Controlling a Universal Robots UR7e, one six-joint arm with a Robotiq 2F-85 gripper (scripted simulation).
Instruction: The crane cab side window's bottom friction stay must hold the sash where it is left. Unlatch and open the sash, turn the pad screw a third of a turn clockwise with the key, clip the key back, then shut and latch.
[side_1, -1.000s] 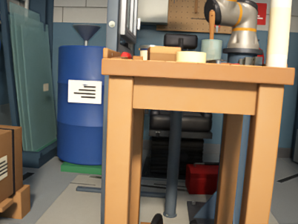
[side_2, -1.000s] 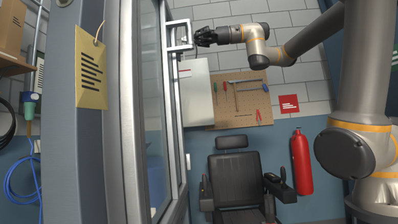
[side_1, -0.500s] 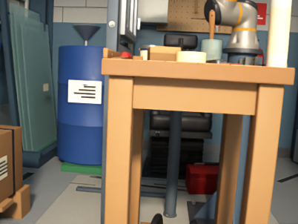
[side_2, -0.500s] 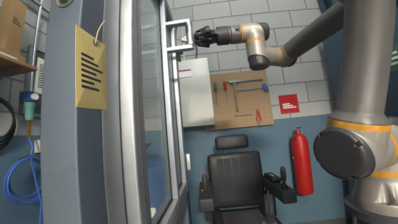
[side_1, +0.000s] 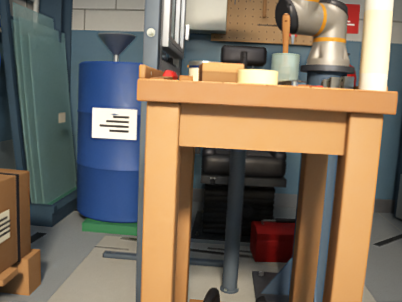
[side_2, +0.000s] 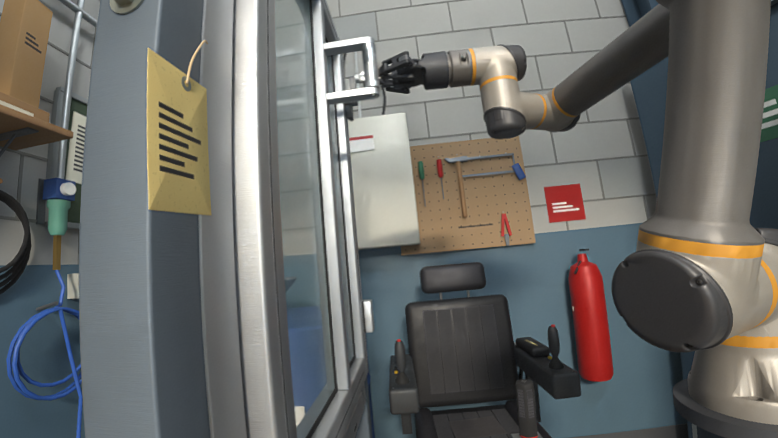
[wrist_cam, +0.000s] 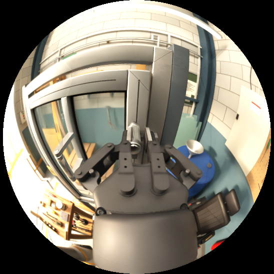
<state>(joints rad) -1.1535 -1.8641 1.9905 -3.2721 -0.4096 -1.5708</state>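
High on the inner side of the cab window frame, a square metal bracket sticks out from the sash edge. My gripper reaches in level from the right, at the bracket's closed outer side. In the wrist camera my gripper is closed with its fingers on a short silver cylindrical handle that stands against the sash's vertical rail. The glass pane lies to the left of the handle. A grey stay arm shows low behind the glass. I cannot tell where the key is.
A blue drum with a funnel stands outside the window. A wooden bench carries small boxes and tape rolls. The operator's seat sits below my arm. A pegboard of tools and a red extinguisher are on the back wall.
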